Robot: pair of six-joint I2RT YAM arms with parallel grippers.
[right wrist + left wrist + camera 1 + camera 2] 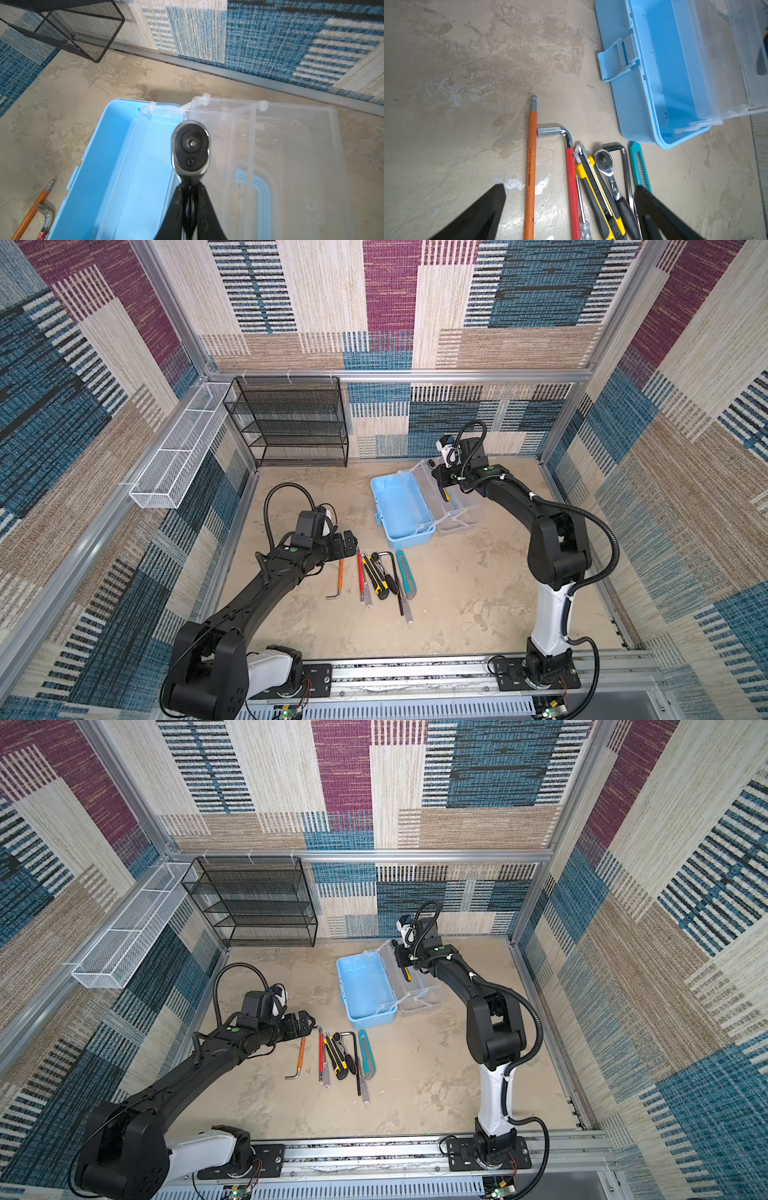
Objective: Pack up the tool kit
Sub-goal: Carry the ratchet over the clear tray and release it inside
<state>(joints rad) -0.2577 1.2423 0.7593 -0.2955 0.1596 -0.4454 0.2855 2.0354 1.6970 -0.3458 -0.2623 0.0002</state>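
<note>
Beyond right jaws, wrist-only: ratchet head (191,149)

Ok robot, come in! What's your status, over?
Left claw open over the loose tools. Right claw shut on a ratchet, over the open case. Case empty. Nothing in the way.
</note>
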